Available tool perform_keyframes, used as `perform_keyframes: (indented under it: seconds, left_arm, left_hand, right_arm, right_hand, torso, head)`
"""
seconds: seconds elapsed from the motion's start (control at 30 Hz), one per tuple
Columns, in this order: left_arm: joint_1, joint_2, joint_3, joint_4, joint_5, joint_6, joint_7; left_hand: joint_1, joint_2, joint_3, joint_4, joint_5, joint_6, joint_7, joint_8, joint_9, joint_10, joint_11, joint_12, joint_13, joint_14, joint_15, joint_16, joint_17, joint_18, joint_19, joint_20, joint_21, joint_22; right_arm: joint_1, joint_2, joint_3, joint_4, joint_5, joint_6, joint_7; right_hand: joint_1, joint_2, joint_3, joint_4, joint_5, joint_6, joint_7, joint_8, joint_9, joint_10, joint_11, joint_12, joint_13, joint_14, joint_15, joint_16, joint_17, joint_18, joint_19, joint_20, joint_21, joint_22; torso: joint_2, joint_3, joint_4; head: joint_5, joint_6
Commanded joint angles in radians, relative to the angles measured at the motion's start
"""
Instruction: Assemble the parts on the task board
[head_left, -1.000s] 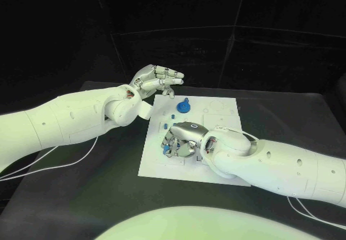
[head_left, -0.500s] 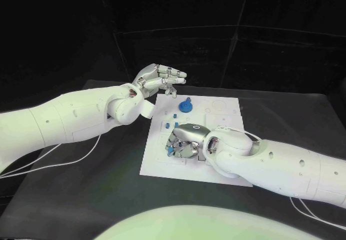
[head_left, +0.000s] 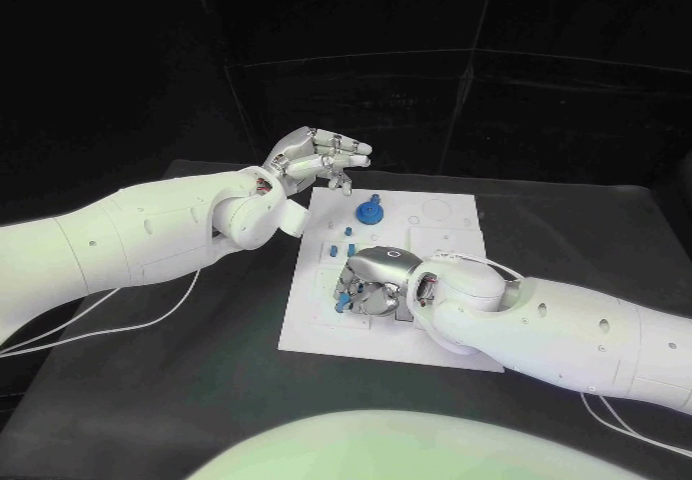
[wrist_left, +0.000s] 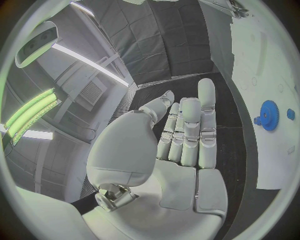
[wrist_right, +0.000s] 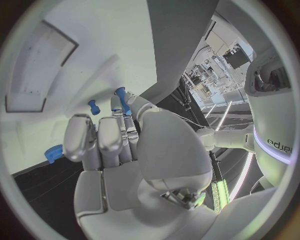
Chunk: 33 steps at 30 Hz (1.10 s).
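Observation:
The white task board (head_left: 433, 235) lies in the middle of the table. A blue gear (head_left: 369, 210) stands near its far edge, with small blue pegs (head_left: 351, 237) just in front of it. My right hand (head_left: 372, 282) hovers over the board's near left part, fingers pointing at the surface. In the right wrist view a blue peg (wrist_right: 120, 100) sits upright between its thumb and a fingertip, and another peg (wrist_right: 93, 106) stands beside it. My left hand (head_left: 315, 158) hovers above the board's far left corner, fingers loosely extended and holding nothing. The left wrist view shows the gear (wrist_left: 269, 115) beyond that hand.
The board has empty round recesses (head_left: 437, 211) at its far right. White cables (head_left: 144, 315) trail across the black table (head_left: 188, 380) on the left. My left forearm (head_left: 130, 245) spans the table's left side, and my right forearm (head_left: 577, 335) covers the near right.
My right hand has shifted slightly toward the near right over the board with the peg. The left hand holds its place.

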<state>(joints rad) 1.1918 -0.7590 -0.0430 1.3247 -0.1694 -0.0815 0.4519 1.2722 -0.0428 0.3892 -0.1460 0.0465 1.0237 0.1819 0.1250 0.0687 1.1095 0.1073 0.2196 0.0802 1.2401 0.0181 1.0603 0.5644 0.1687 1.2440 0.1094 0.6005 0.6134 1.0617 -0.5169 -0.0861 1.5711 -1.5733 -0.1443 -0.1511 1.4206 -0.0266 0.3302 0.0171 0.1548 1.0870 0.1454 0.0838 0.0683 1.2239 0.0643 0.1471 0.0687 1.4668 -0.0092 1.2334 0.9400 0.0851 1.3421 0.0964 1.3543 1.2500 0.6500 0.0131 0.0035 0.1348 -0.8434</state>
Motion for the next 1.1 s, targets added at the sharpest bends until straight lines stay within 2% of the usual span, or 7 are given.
perform_keyframes:
  seconds: [0.03,0.2,0.47,0.67,0.9,1.07,1.1]
  left_arm:
    - [0.002,0.000,0.001,0.001,0.005,0.011,0.004]
    - [0.002,0.000,0.001,0.001,0.005,0.012,0.004]
    - [0.002,-0.001,0.001,0.002,0.005,0.014,0.002]
    - [0.002,-0.001,0.001,0.003,0.005,0.015,0.001]
    - [0.002,-0.002,0.001,0.003,0.005,0.016,0.000]
    - [0.002,-0.002,0.001,0.002,0.005,0.018,-0.002]
    - [0.002,-0.002,0.001,0.002,0.005,0.018,-0.003]
  left_hand:
    - [0.005,0.003,-0.005,0.000,0.004,-0.008,-0.001,0.005,-0.001,-0.008,-0.002,0.004,0.001,-0.005,-0.002,-0.007,-0.001,0.013,-0.003,0.003,-0.004,-0.001]
    - [0.005,0.003,-0.005,0.000,0.004,-0.008,-0.001,0.005,-0.001,-0.008,-0.002,0.004,0.001,-0.005,-0.002,-0.007,-0.001,0.013,-0.003,0.003,-0.004,-0.001]
    - [0.005,0.003,-0.005,0.000,0.004,-0.008,-0.001,0.005,-0.001,-0.008,-0.002,0.004,0.001,-0.005,-0.002,-0.007,-0.001,0.013,-0.003,0.003,-0.004,-0.001]
    - [0.006,0.004,-0.007,0.000,0.004,-0.009,0.000,0.006,-0.001,-0.010,-0.001,0.007,0.001,-0.007,-0.001,-0.007,-0.003,0.013,-0.003,0.004,-0.005,-0.003]
    - [0.006,0.004,-0.007,0.000,0.004,-0.009,0.000,0.006,-0.001,-0.010,-0.001,0.007,0.001,-0.007,-0.001,-0.007,-0.003,0.013,-0.003,0.004,-0.005,-0.003]
    - [0.006,0.004,-0.007,0.000,0.004,-0.009,0.000,0.006,-0.001,-0.010,-0.001,0.007,0.001,-0.007,-0.001,-0.007,-0.003,0.013,-0.003,0.004,-0.005,-0.003]
    - [0.006,0.004,-0.007,0.000,0.004,-0.009,0.000,0.006,-0.001,-0.010,-0.001,0.007,0.001,-0.007,-0.001,-0.007,-0.003,0.013,-0.003,0.004,-0.005,-0.003]
  right_arm:
    - [0.000,0.001,0.000,0.002,-0.035,-0.010,-0.007]
    - [0.000,0.002,0.000,0.001,-0.043,-0.009,-0.011]
    - [0.000,0.014,0.000,-0.004,-0.058,0.026,-0.023]
    - [-0.001,0.023,0.000,-0.007,-0.064,0.042,-0.024]
    - [-0.001,0.024,0.000,-0.009,-0.066,0.024,-0.020]
    - [-0.001,0.024,0.000,-0.008,-0.066,0.007,-0.018]
    - [-0.001,0.024,0.000,-0.008,-0.066,0.002,-0.017]
  right_hand:
    - [-0.001,-0.005,0.009,0.000,0.004,0.002,0.003,0.003,0.001,0.001,0.008,-0.005,0.000,0.009,0.000,0.003,-0.001,-0.007,-0.002,0.003,0.001,0.000]
    - [-0.001,-0.005,0.009,0.000,0.004,0.002,0.003,0.003,0.001,0.001,0.008,-0.005,0.000,0.009,0.000,0.003,-0.001,-0.007,-0.001,0.003,0.001,0.000]
    - [-0.006,-0.012,0.010,0.000,0.001,0.000,0.004,0.001,0.001,0.001,0.009,-0.009,0.000,0.008,0.001,0.002,-0.006,-0.006,-0.004,0.004,-0.001,-0.003]
    - [-0.023,-0.032,0.011,0.003,0.003,-0.015,0.011,-0.011,-0.002,-0.008,0.015,-0.022,0.000,0.005,0.006,0.000,-0.012,-0.005,-0.010,0.008,-0.004,-0.006]
    - [-0.039,-0.046,0.016,0.011,0.002,-0.080,0.016,-0.024,-0.006,-0.007,0.019,-0.031,0.002,0.005,0.010,0.005,-0.010,-0.006,-0.009,0.013,-0.002,-0.003]
    - [-0.042,-0.056,0.024,0.012,0.001,-0.156,0.011,-0.023,-0.006,-0.005,0.015,-0.037,0.003,0.005,0.007,0.008,-0.011,-0.005,-0.009,0.012,-0.001,-0.001]
    - [-0.042,-0.058,0.027,0.012,0.001,-0.188,0.010,-0.025,-0.007,-0.004,0.010,-0.039,0.003,0.004,0.004,0.009,-0.010,-0.005,-0.009,0.010,0.000,-0.001]
  torso:
    - [0.000,-0.0002,0.0013]
    - [0.000,-0.0004,0.0010]
    - [0.000,-0.0006,0.0010]
    - [0.000,-0.0007,0.0014]
    - [0.000,0.0002,-0.0003]
    - [0.000,0.0001,0.0006]
    - [0.000,0.0003,0.0006]
  head:
    - [-0.001,0.001]
    - [-0.003,0.002]
    - [-0.001,0.000]
    - [0.000,-0.002]
    - [-0.004,0.000]
    - [-0.009,0.001]
    - [-0.010,0.002]
